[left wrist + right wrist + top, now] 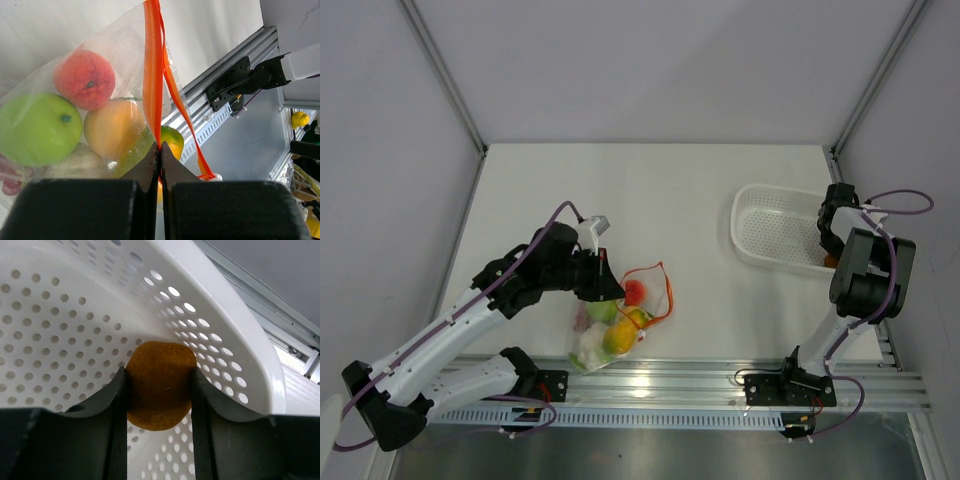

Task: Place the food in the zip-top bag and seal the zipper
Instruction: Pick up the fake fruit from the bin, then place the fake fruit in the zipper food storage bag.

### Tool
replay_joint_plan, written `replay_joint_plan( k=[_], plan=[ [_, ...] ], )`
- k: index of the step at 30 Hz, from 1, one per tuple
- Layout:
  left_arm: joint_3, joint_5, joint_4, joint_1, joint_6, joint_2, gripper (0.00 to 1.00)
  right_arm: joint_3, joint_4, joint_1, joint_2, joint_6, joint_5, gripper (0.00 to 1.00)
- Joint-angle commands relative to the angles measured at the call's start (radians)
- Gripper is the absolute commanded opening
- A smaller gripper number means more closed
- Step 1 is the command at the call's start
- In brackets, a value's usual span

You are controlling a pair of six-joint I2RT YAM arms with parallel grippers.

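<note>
As it hangs over the near left part of the white table (670, 200), the left end effector (160, 151) is pinched tightly together on the red-orange zipper (152, 75) of the zip-top bag (603, 335). The clear bag lies close to the table's near edge, just beside the metal rail (720, 375). It bulges with toy food: a green apple (37, 130), a pinkish-red peach (84, 79), an orange-yellow fruit (114, 127) and a whitish piece (75, 161) press against the plastic. From above, the zipper strip spreads into a gaping loop on the bag's right side, beyond the pinch. At the far right of the table sits a white perforated basket (770, 225). The right end effector (159, 382) reaches down inside it, near its right wall. Its fingers are spread only as wide as the round brown-orange toy food piece (160, 405), and both press against its sides, clamping it.
</note>
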Motion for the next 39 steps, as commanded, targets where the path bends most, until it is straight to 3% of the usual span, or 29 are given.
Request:
replay_joint_plan(
  k=[1,2,3,15,22,31,35,39],
  plan=[
    [0.031,0.018,0.029,0.007,0.005,-0.012,0.01,-0.021,0.056,-0.002,-0.005,-0.008,-0.037,0.29],
    [0.028,0.015,0.027,0.007,0.005,-0.014,0.0,-0.025,0.056,0.001,-0.015,-0.014,-0.04,0.14],
    [0.027,0.017,0.026,0.006,0.005,-0.015,0.0,-0.025,0.059,0.004,-0.016,-0.017,-0.045,0.1],
    [0.008,0.02,0.043,0.007,-0.022,-0.038,0.01,0.002,-0.001,0.19,-0.27,-0.06,-0.074,0.0],
    [0.001,0.005,0.06,0.006,-0.036,-0.046,0.01,0.054,-0.081,0.395,-0.451,-0.105,-0.157,0.0],
    [0.008,-0.015,0.04,0.006,-0.041,-0.075,0.01,0.044,-0.151,0.893,-0.762,-0.03,-0.328,0.0],
    [-0.006,-0.015,0.031,0.007,-0.039,-0.107,0.01,0.012,-0.103,1.148,-0.801,0.018,-0.384,0.0],
    [0.0,-0.014,0.008,0.006,-0.024,-0.142,0.01,-0.007,-0.046,1.396,-0.732,0.033,-0.349,0.0]
  ],
)
